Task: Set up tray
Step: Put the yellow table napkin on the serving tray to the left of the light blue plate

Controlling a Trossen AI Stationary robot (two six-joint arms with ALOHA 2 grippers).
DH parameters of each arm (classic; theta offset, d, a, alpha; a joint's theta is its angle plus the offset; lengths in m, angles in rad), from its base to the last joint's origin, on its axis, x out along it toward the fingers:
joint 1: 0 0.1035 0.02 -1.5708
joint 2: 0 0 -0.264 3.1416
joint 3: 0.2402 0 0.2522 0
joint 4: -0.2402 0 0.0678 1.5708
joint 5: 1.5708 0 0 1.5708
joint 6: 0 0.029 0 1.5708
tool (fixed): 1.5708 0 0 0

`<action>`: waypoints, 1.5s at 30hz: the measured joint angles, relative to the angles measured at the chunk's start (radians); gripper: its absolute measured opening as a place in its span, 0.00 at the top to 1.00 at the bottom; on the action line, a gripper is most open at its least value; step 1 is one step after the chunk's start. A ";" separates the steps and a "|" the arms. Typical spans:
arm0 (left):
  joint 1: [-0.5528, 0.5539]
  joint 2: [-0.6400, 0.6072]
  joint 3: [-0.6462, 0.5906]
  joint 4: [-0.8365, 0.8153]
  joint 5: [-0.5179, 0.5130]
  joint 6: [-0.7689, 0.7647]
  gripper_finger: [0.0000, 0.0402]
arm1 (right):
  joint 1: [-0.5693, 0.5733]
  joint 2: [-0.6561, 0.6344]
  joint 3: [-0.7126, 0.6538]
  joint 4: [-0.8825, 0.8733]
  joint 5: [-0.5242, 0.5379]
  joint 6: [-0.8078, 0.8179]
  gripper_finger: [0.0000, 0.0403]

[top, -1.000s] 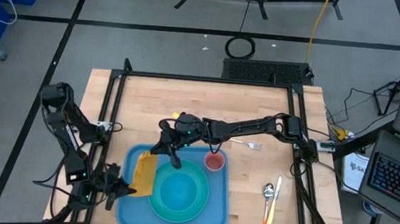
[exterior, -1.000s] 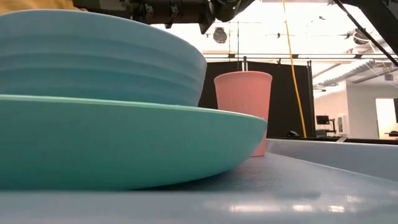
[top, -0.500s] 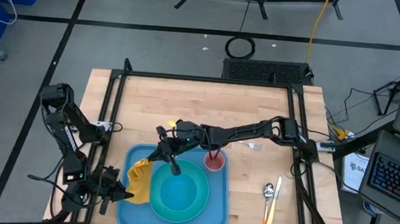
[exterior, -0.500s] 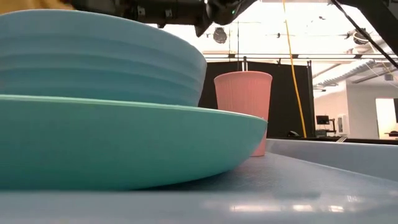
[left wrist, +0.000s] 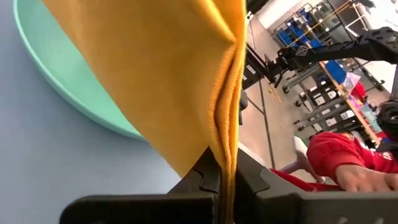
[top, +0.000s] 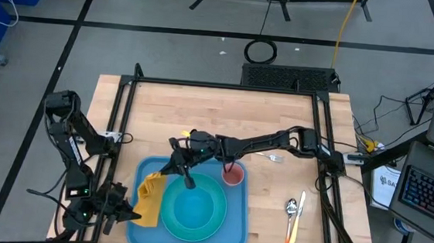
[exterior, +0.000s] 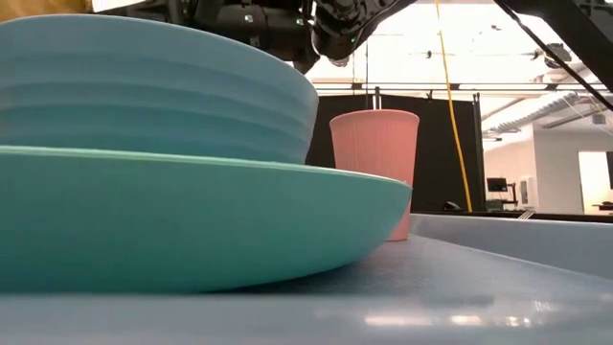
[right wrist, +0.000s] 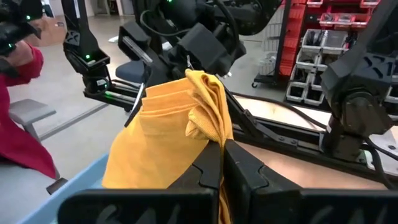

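Tray (top: pixel 232 230): blue, seen in the lower centre of the high view, flat on the wooden table (top: pixel 225 118).
Contents: a teal plate (top: pixel 190 230) with a bowl (top: pixel 194 209) on it; a pink cup (top: pixel 232 175) stands at the tray's upper right corner.
Napkin (top: pixel 149 196): yellow-orange, crumpled along the tray's left side, held at both ends.
Left gripper (top: pixel 128 214): at the lower left of the tray, fingers pressed together on the napkin's lower edge.
Right gripper (top: pixel 173 167): reached in from the right, pinching the napkin's upper end.
Cutlery: a fork (top: pixel 270 157), a spoon (top: pixel 291 209) and a knife (top: pixel 297 221) lie on the table, right of the tray.
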 joint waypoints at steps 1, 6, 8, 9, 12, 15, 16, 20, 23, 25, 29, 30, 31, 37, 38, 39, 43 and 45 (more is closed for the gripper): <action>0.000 0.005 0.000 0.001 -0.001 -0.006 0.98 | -0.001 0.000 0.000 0.000 0.000 0.002 1.00; 0.001 0.055 0.000 -0.005 0.032 -0.073 0.98 | -0.002 0.000 0.000 -0.001 0.000 0.003 1.00; 0.002 0.078 0.000 -0.007 0.044 -0.112 0.98 | -0.002 0.000 0.000 0.000 -0.001 0.008 1.00; 0.002 0.086 0.000 -0.003 0.044 -0.126 0.98 | -0.002 0.000 0.000 0.000 -0.001 0.009 1.00; 0.005 0.101 0.001 0.001 0.043 -0.145 0.98 | -0.003 0.000 0.000 -0.002 0.001 0.009 1.00; 0.014 0.103 0.001 -0.002 0.044 -0.142 0.97 | -0.007 0.000 0.000 -0.001 0.013 0.020 1.00; 0.018 0.104 0.001 -0.004 0.044 -0.131 0.97 | -0.009 0.000 0.000 -0.003 0.027 0.027 1.00; 0.031 0.104 0.001 -0.006 0.061 -0.118 0.98 | -0.015 0.000 0.000 -0.011 0.028 0.035 1.00; 0.044 0.104 0.001 -0.005 0.089 -0.118 0.96 | -0.015 0.003 0.000 -0.010 0.027 0.063 1.00; 0.053 0.104 0.001 -0.004 0.114 -0.116 0.95 | -0.016 0.010 0.000 -0.008 0.028 0.078 1.00; 0.064 0.104 0.001 -0.003 0.140 -0.106 0.98 | -0.017 0.028 0.000 0.003 0.032 0.081 1.00; 0.064 0.104 0.001 -0.003 0.143 -0.104 0.98 | -0.017 0.029 0.000 0.001 0.032 0.081 1.00; 0.064 0.104 0.001 -0.002 0.143 -0.103 0.98 | -0.018 0.029 0.000 0.001 0.033 0.081 1.00; 0.064 0.104 0.001 -0.001 0.164 -0.103 0.87 | -0.027 0.028 0.000 0.005 0.034 0.096 1.00; 0.064 0.104 0.001 0.000 0.164 -0.101 0.85 | -0.030 0.028 0.000 0.007 0.035 0.104 1.00; 0.064 0.104 0.001 0.000 0.164 -0.098 0.82 | -0.033 0.028 0.000 0.007 0.035 0.109 1.00; 0.064 0.104 0.001 0.000 0.170 -0.091 0.75 | -0.036 0.028 0.000 -0.004 0.034 0.110 1.00; 0.064 0.104 0.001 0.000 0.177 -0.091 0.73 | -0.036 0.028 0.000 -0.003 0.034 0.110 1.00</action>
